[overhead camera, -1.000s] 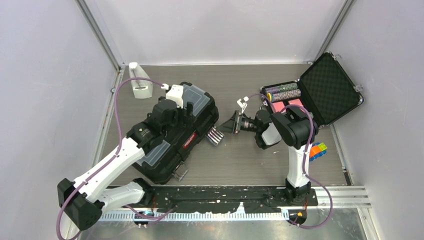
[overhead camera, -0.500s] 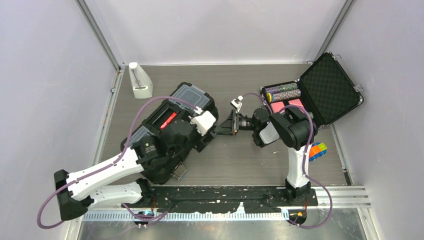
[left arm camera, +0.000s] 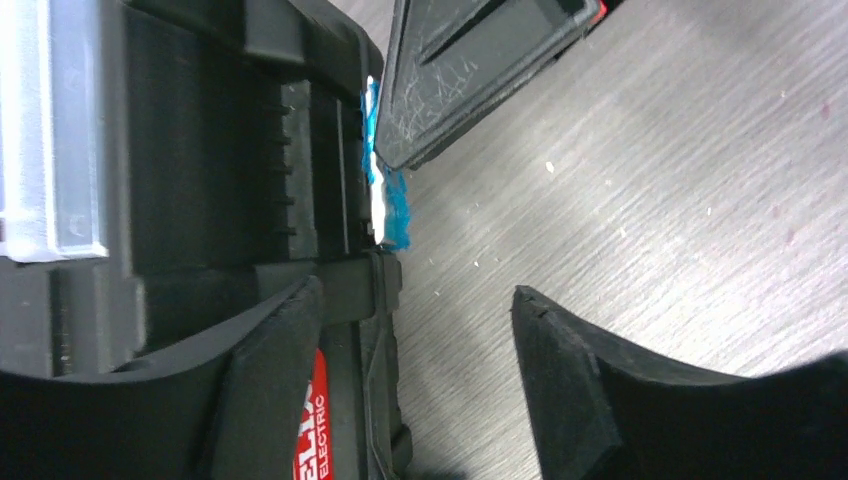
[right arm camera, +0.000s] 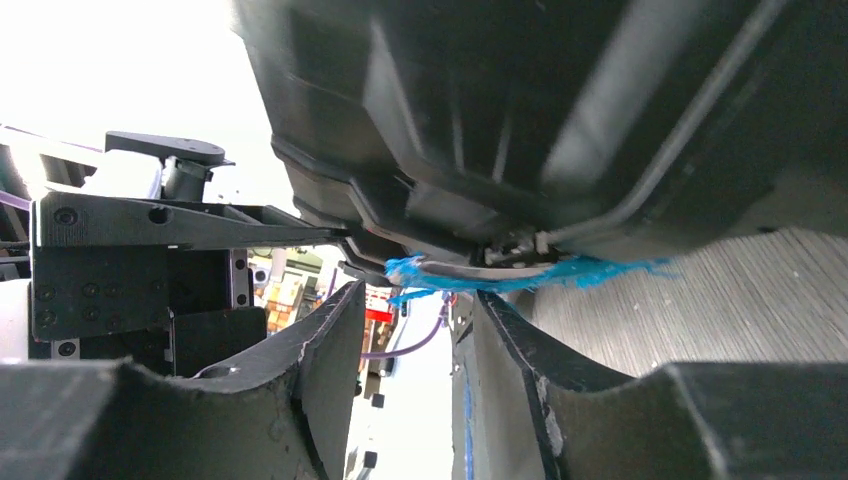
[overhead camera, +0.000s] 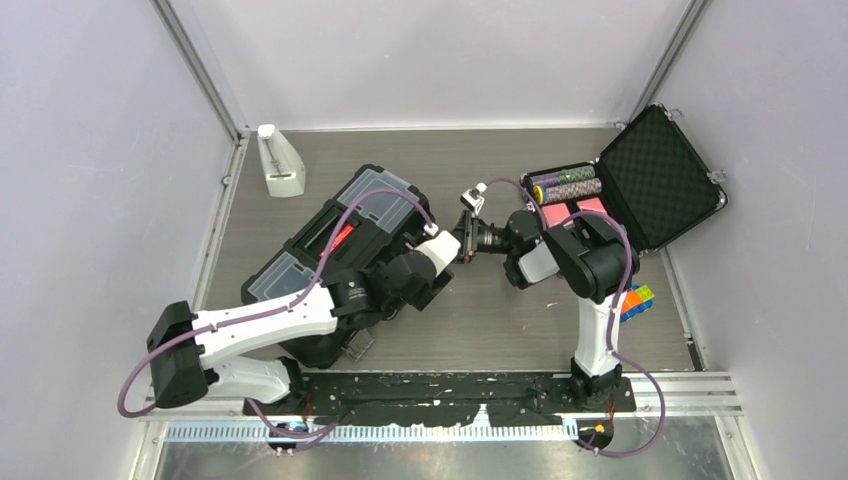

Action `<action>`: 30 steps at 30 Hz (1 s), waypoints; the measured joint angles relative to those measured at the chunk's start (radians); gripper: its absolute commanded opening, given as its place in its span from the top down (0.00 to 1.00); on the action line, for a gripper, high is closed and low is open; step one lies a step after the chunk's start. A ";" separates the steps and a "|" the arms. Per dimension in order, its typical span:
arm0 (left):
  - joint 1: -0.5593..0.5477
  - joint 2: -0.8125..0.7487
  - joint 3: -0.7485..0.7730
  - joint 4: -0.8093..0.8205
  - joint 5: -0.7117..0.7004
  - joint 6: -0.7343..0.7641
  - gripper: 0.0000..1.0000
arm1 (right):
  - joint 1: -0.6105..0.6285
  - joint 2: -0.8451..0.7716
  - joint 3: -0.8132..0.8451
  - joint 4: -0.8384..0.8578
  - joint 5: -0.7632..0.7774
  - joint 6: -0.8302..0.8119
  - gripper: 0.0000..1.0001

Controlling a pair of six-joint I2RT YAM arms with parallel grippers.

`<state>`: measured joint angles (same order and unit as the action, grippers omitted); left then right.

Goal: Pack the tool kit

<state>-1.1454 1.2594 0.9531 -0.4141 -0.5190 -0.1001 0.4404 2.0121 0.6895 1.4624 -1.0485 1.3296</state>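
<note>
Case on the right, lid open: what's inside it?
The case holds rows of chips and something pink. The right arm covers its near part; the rest is visible.

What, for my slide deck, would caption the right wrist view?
Right fingers, spread apart, point at the blue frayed strands on the black toolbox.

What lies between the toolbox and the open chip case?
The right gripper and its arm, beside the left gripper at the toolbox; visible in the top view.
</note>
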 measured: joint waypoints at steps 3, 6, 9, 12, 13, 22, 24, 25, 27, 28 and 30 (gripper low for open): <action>0.002 0.002 0.022 -0.003 -0.021 -0.025 0.41 | 0.002 -0.017 0.020 0.000 0.003 0.009 0.52; 0.013 0.025 0.054 -0.008 -0.021 -0.041 0.45 | 0.003 -0.025 0.032 -0.002 0.008 0.008 0.52; 0.032 0.074 0.092 -0.023 -0.008 -0.074 0.47 | 0.004 -0.025 0.035 -0.005 0.012 0.008 0.53; 0.070 0.110 0.119 -0.059 0.023 -0.111 0.48 | 0.004 -0.025 0.035 -0.005 0.015 0.008 0.53; 0.086 0.118 0.127 -0.073 0.036 -0.126 0.48 | 0.004 -0.025 0.035 -0.005 0.016 0.008 0.53; 0.158 0.151 0.194 -0.152 0.128 -0.190 0.49 | 0.004 -0.025 0.035 -0.005 0.019 0.008 0.54; 0.165 0.169 0.214 -0.168 0.132 -0.193 0.48 | 0.004 -0.025 0.035 -0.005 0.019 0.008 0.54; 0.167 0.179 0.223 -0.175 0.132 -0.194 0.48 | 0.004 -0.025 0.035 -0.005 0.019 0.008 0.54; 0.171 0.193 0.234 -0.179 0.130 -0.195 0.47 | 0.004 -0.025 0.035 -0.005 0.019 0.008 0.54; 0.171 0.198 0.240 -0.183 0.126 -0.195 0.47 | 0.004 -0.025 0.035 -0.005 0.019 0.008 0.54; 0.171 0.203 0.244 -0.190 0.122 -0.190 0.47 | 0.004 -0.025 0.035 -0.005 0.019 0.008 0.54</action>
<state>-0.9745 1.4620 1.1973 -0.6041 -0.3969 -0.2897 0.4442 1.9873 0.7246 1.4578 -1.0294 1.3380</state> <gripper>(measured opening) 0.529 0.464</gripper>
